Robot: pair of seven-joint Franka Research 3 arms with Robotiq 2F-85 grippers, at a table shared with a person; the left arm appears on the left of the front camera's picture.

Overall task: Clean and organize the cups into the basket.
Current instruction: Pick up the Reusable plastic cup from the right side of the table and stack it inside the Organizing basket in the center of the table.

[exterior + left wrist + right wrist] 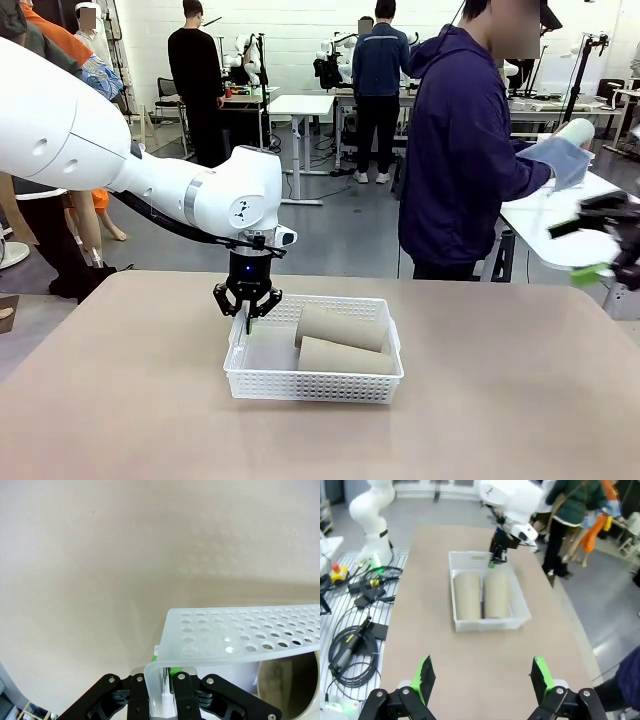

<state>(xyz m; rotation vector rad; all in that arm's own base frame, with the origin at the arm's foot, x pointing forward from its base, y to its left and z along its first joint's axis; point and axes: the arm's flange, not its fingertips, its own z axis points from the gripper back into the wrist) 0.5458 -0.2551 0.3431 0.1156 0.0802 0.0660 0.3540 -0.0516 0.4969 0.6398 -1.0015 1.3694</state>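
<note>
White lattice basket (310, 385), rim pinched between closed left fingers (247, 316), right fingers (426, 677) spread wide, holding nothing

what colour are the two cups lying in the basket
Tan-brown, both cups alike; clearest in the right wrist view, inside the white basket.

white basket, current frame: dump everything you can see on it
The basket is a shallow rectangular tray of white plastic, with fine perforated lattice walls and a smooth rolled rim. It sits upright near the middle of the tan table. Two tan-brown cups lie on their sides in it, side by side, in its right part; the floor at its left end is bare. The left gripper is shut on its left end wall, pinching the rim from above.
</note>
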